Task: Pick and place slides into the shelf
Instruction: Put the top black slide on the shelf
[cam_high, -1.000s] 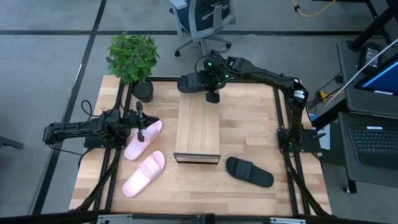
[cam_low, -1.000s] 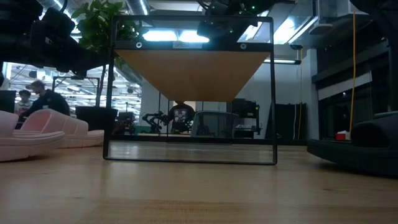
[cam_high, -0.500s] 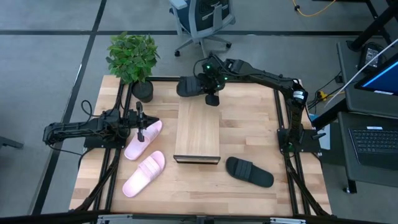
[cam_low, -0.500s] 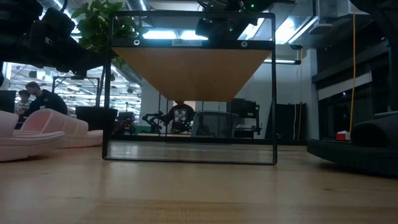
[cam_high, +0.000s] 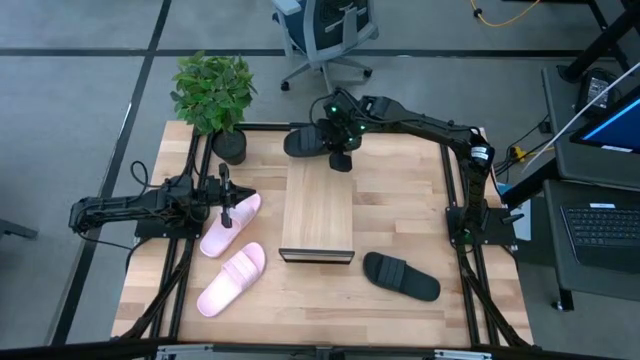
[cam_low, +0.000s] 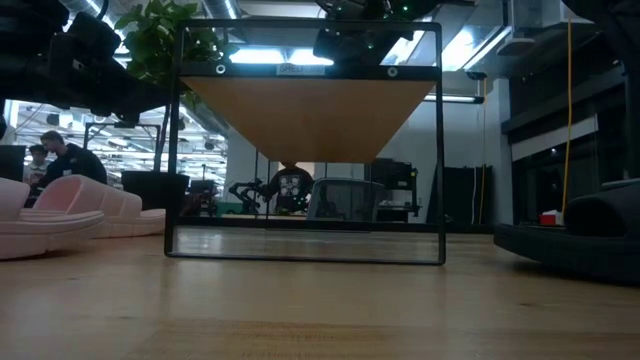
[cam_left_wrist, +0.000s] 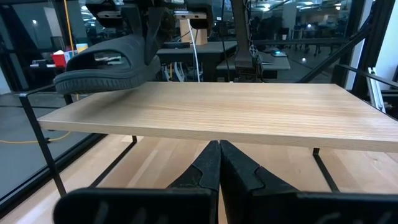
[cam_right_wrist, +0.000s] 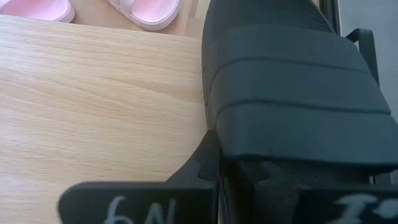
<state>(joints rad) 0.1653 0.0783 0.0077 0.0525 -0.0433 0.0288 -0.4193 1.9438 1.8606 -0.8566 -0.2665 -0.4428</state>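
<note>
Progress: I am finding no slide resting on the shelf (cam_high: 317, 208) yet; its plank top is lying bare, so all four are still waiting to be placed, and one of them is being carried in.
Pink pair: both pink slides (cam_high: 231, 223) (cam_high: 231, 279) are lying on the table left of the shelf, the first just beside its left edge, the second nearer the shelf's near corner.
My left arm: I am reaching in low from the left of the shelf, my left gripper (cam_high: 226, 196) sitting over the farther pink slide, fingers pressed together with nothing between them, pointing at the shelf's long side.
Carried black slide: I am pinching one black slide (cam_high: 303, 140) in my right gripper (cam_high: 340, 150), holding it at the shelf's far end, overhanging the far left corner.
My right arm: I am stretching across from the right, wrist bent down over the shelf's far edge.
Other black slide: the second black slide (cam_high: 401, 275) is lying on the table right of the shelf's near end, well apart from my grippers.
</note>
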